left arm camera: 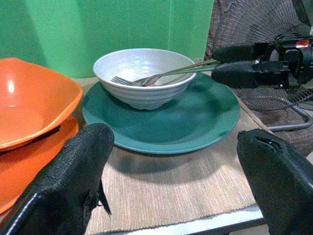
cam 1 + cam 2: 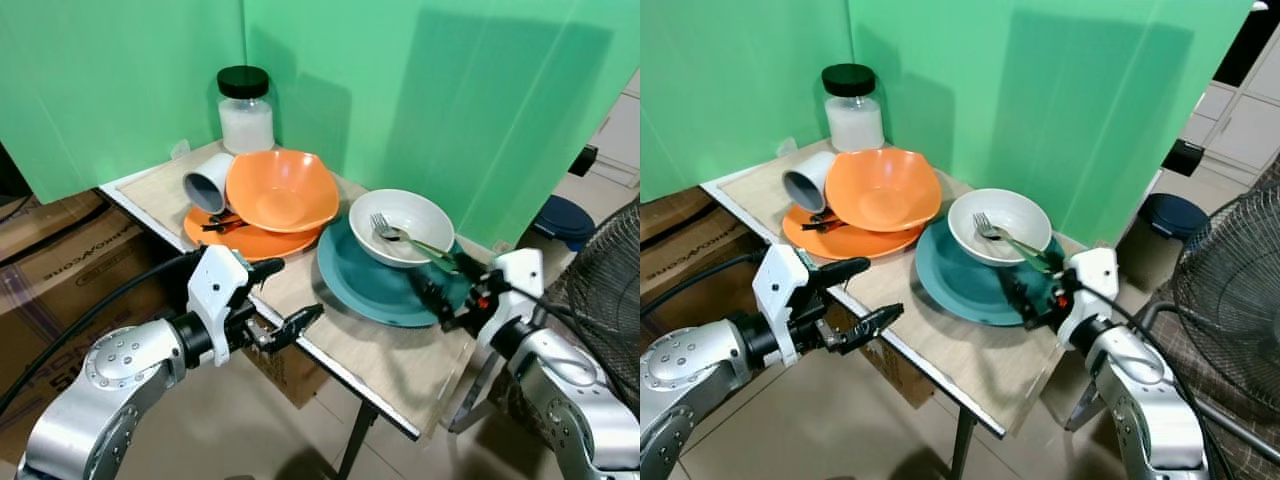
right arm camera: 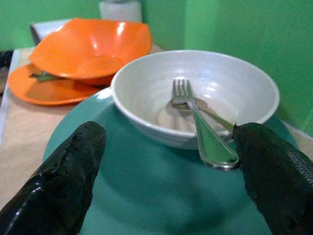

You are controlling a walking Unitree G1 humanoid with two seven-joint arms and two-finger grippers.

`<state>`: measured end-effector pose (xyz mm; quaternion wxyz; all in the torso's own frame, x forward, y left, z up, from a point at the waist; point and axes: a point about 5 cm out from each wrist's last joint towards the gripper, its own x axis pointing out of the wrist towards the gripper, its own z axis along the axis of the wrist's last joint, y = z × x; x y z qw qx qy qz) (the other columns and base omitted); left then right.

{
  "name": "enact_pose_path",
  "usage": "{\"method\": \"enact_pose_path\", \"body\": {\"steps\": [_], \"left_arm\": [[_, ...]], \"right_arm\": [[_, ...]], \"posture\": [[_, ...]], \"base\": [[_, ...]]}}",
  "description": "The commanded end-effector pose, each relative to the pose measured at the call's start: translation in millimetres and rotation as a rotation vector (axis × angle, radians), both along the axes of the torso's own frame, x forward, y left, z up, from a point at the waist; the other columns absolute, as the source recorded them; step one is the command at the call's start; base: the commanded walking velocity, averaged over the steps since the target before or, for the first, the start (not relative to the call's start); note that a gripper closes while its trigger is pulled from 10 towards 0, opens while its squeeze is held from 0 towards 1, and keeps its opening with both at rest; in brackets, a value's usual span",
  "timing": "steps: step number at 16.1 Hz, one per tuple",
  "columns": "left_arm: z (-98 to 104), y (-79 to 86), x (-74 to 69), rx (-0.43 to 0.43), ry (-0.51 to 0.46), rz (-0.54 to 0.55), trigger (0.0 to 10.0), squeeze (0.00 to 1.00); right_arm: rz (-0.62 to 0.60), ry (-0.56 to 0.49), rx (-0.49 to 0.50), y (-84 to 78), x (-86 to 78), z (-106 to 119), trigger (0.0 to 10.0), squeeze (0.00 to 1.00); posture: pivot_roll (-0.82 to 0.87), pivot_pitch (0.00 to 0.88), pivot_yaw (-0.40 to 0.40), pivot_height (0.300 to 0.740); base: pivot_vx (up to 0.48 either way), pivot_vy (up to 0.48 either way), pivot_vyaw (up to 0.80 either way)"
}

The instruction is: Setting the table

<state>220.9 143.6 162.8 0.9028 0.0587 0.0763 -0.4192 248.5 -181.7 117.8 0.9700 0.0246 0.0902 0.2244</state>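
Now fork (image 3: 195, 115) handle between spread right jaws.

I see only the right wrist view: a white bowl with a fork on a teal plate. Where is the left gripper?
Observer: The left gripper is at the table's near edge, left of the teal plate, fingers open.
Operator: What stands behind the orange bowl?
Observer: A jar with a black lid, at the back corner of the table.
Operator: Is anything else on the orange plate?
Observer: Yes, a grey cup lies on its side there, beside the orange bowl.
Operator: Is my right gripper holding the fork?
Observer: No. The right gripper is open, over the teal plate's right rim, near the fork's handle.
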Motion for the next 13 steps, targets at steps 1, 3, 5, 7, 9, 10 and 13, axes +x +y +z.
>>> {"method": "enact_pose_path", "body": {"steps": [1, 3, 5, 7, 9, 10, 13], "left_arm": [[0.9, 3.2, 0.3, 0.004, -0.004, 0.005, 10.0, 0.0], [1.4, 4.2, 0.3, 0.008, -0.006, 0.006, 10.0, 0.0], [1.4, 4.1, 0.3, 0.009, -0.006, 0.006, 10.0, 0.0], [1.6, 4.5, -0.6, 0.009, -0.006, 0.006, 10.0, 0.0], [1.5, 4.6, -1.1, 0.01, -0.006, 0.006, 10.0, 0.0], [1.5, 4.5, -1.2, 0.009, -0.006, 0.007, 10.0, 0.0], [1.7, 5.5, -0.7, 0.011, -0.013, 0.015, 10.0, 0.0]], "right_arm": [[0.021, 0.001, -0.017, 0.6, -1.5, 1.4, 10.0, 1.0], [0.033, 0.008, -0.029, 1.6, -2.5, 0.9, 10.0, 1.0], [0.012, 0.02, -0.046, 0.4, -0.4, -1.2, 10.0, 0.0], [-0.021, 0.045, -0.061, 0.0, 1.5, -5.9, 10.0, 0.0], [-0.048, 0.05, -0.055, 1.4, 4.0, -7.8, 10.0, 0.0], [-0.056, 0.051, -0.05, 1.8, 4.6, -7.8, 10.0, 0.0], [-0.09, 0.054, 0.05, 4.7, 8.5, -3.9, 10.0, 0.0]], "posture": [[0.11, 0.0, -0.055, 0.74], [0.11, 0.0, -0.057, 0.74], [0.11, 0.0, -0.058, 0.74], [0.12, 0.0, -0.061, 0.74], [0.12, 0.0, -0.062, 0.74], [0.12, 0.0, -0.062, 0.74], [0.12, 0.0, -0.062, 0.74]], "base": [[0.0, 0.0, 0.0], [0.0, 0.0, 0.0], [0.0, 0.0, 0.0], [0.0, 0.0, 0.0], [0.0, 0.0, 0.0], [0.0, 0.0, 0.0], [0.0, 0.0, 0.0]]}}
